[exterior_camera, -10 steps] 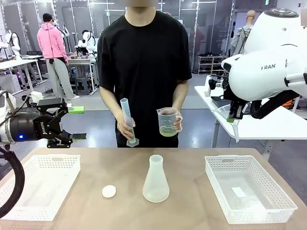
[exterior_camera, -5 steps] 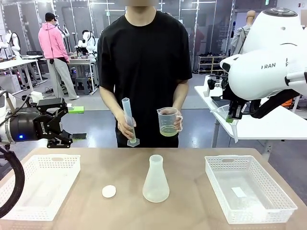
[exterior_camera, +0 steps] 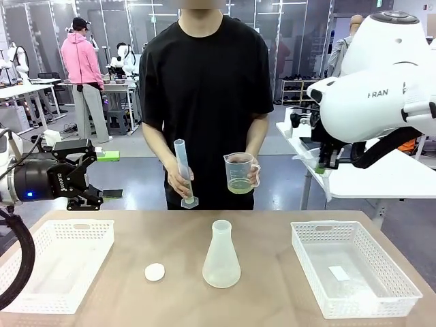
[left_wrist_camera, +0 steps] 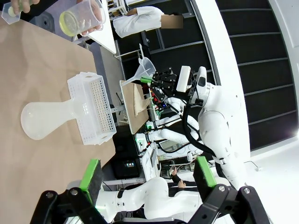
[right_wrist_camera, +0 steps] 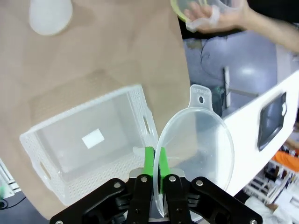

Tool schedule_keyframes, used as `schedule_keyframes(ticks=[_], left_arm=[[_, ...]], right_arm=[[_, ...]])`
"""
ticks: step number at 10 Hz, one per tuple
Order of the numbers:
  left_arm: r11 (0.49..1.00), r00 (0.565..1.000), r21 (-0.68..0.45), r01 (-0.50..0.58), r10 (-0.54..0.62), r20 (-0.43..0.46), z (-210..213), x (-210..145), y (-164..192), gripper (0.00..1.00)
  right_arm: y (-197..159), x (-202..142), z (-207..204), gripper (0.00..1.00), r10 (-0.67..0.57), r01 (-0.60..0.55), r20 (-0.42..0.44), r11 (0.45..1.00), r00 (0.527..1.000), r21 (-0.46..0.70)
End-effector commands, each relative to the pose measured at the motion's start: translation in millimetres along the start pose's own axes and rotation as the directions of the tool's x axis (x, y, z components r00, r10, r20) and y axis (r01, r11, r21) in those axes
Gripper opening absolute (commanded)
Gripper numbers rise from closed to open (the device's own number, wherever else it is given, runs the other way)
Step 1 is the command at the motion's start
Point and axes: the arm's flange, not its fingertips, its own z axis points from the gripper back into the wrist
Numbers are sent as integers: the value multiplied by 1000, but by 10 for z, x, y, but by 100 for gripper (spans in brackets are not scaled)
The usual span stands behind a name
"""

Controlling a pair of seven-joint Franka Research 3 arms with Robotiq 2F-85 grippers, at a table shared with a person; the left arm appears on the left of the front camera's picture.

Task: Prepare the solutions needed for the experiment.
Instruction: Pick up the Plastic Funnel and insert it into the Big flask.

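The solutions (exterior_camera: 239,187) sit as a shallow yellow-green layer in the beaker (exterior_camera: 238,165) that the person's hand (exterior_camera: 254,176) holds up, at twelve o'clock beyond the flask (exterior_camera: 221,255). The left gripper (exterior_camera: 109,175) hovers at nine o'clock, fingers spread wide. The right gripper (right_wrist_camera: 156,164) pinches the rim of a clear funnel (right_wrist_camera: 196,140).

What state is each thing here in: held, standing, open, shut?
Yellow-green liquid: shallow layer in the cup.
Cup: held upright in the person's hand.
Measuring tube: tilted, in the person's other hand.
Flask: upright on the table, uncapped.
Cap: lying on the table, off the flask.
Funnel: clamped at its rim by the right pincer.
Left pincer: open, holding nothing.
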Motion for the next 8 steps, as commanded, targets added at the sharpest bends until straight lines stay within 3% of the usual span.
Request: schedule_keyframes(ticks=[1, 5, 8], left_arm=[[1000, 1000, -26, -9, 9, 12, -25, -36, -9, 100], [1000, 1000, -26, -9, 9, 12, -25, -36, -9, 100], [1000, 1000, -26, -9, 9, 12, -25, -36, -9, 100]], right_arm=[[123, 248, 57, 4, 149, -151, 168, 989, 974, -3], [683, 701, 176, 4, 319, -361, 407, 932, 856, 28], [966, 818, 190, 4, 401, -457, 540, 889, 740, -33]])
